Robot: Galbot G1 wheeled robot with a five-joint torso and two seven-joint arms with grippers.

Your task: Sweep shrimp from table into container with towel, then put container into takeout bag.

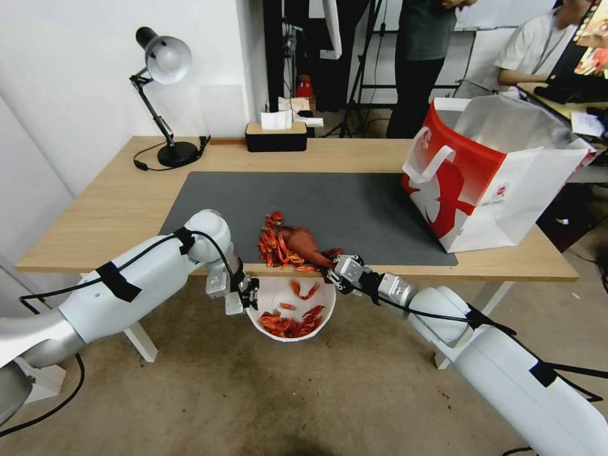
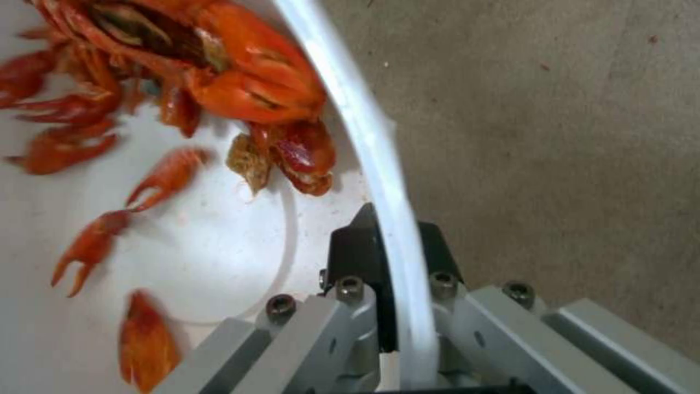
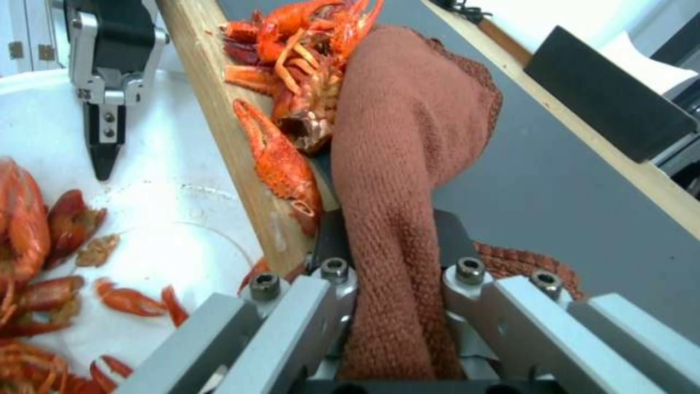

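table edge holds shrimp; right hand clamps towel, left hand grips container rim.

Table bears mat, shrimp, towel, takeout bag, lamp.

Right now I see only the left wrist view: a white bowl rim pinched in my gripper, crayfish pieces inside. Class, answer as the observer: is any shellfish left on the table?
Observer: Yes, a heap of shrimp lies at the table front edge, just above the container that the left gripper holds.
Operator: What is pushing it?
Observer: The right gripper, shut on the towel, which rests against the heap.
Operator: Where is the takeout bag?
Observer: The takeout bag stands open at the table's right end.
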